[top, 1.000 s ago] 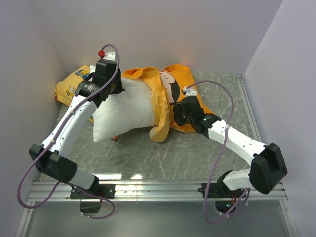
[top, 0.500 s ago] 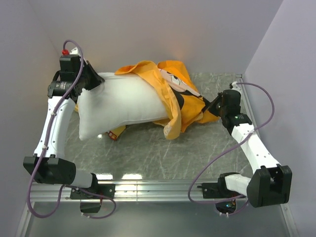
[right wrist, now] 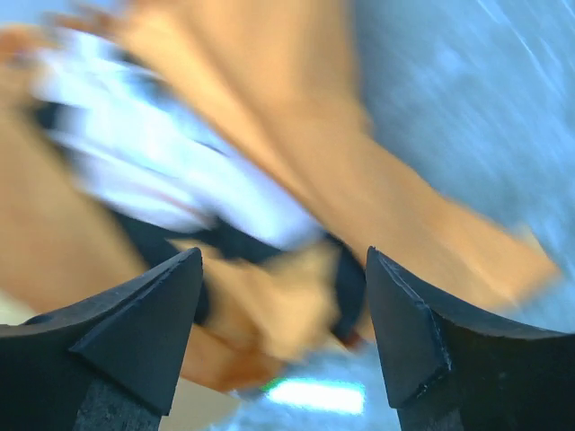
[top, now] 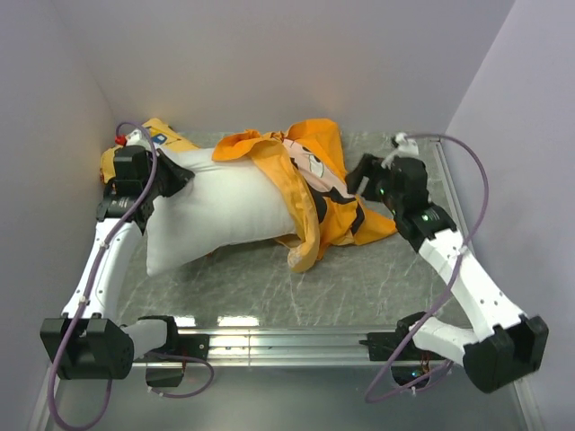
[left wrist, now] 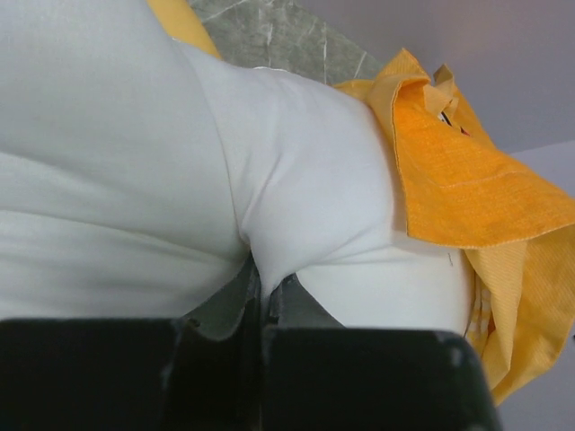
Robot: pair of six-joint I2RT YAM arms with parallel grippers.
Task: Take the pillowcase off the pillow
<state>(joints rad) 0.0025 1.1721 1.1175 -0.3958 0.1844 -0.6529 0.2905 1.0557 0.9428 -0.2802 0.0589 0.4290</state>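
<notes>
The white pillow (top: 225, 208) lies across the left half of the table, with most of its body bare. The orange pillowcase (top: 331, 184) with the black-and-white face print is bunched over the pillow's right end. My left gripper (top: 178, 176) is shut on a pinch of the pillow's left corner. In the left wrist view the white pillow (left wrist: 296, 197) is drawn tight into the left gripper (left wrist: 262, 292), with the pillowcase (left wrist: 467, 180) beyond it. My right gripper (top: 361, 176) hovers open just right of the pillowcase. The right wrist view shows the right gripper (right wrist: 283, 265) with nothing between its fingers and the blurred pillowcase (right wrist: 269, 135) below.
A smaller yellow pillow (top: 162, 136) sits in the back left corner behind my left arm. Walls close in the grey marbled table (top: 269, 278) at left, back and right. A metal rail (top: 287, 341) runs along the near edge.
My right gripper has opened and let go of the pillowcase. The left arm has drawn the pillow left and lowered it towards the table, and the pillowcase has slid further towards the pillow's right end.
</notes>
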